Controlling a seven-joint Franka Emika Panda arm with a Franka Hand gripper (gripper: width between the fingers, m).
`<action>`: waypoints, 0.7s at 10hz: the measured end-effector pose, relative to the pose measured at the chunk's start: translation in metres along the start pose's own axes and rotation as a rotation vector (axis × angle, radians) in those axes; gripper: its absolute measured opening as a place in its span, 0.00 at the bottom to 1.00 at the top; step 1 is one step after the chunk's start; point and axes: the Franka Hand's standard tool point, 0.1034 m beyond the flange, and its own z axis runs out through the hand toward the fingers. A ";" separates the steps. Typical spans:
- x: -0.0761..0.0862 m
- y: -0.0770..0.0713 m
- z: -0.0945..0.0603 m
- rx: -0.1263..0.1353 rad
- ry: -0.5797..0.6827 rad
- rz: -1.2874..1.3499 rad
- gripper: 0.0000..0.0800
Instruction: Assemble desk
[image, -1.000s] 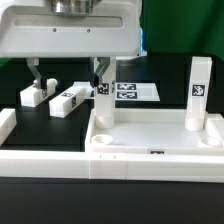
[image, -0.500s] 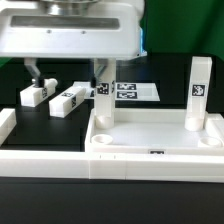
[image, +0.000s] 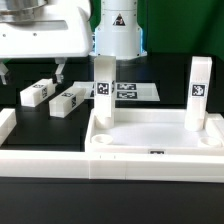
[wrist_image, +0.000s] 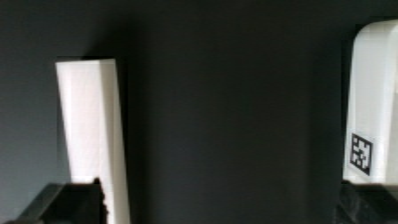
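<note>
The white desk top (image: 150, 130) lies on the table as a rimmed tray. Two tagged legs stand upright in its rear sockets, one on the exterior view's left (image: 103, 95) and one on its right (image: 199, 90). Two loose legs (image: 37, 94) (image: 68, 101) lie flat left of the tray. My gripper (image: 32, 73) hangs open and empty over bare table in front of them, fingers wide apart. In the wrist view the plain white border rail and the tray's tagged (wrist_image: 374, 110) side show, with dark table between them and my gripper (wrist_image: 214, 215) holding nothing.
The marker board (image: 138, 90) lies behind the tray. A low white border rail (image: 50, 160) runs along the front and up the exterior view's left side (image: 5, 122). The robot's base (image: 118, 30) stands at the back.
My gripper has moved toward the exterior view's left, away from the upright left leg, and now hangs over the bare table between the left rail and the tray. The legs and the tray have not moved.
</note>
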 end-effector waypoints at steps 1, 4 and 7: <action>-0.001 0.001 0.001 0.000 -0.001 0.003 0.81; -0.015 0.007 0.005 0.053 -0.053 0.167 0.81; -0.039 0.020 0.017 0.114 -0.072 0.447 0.81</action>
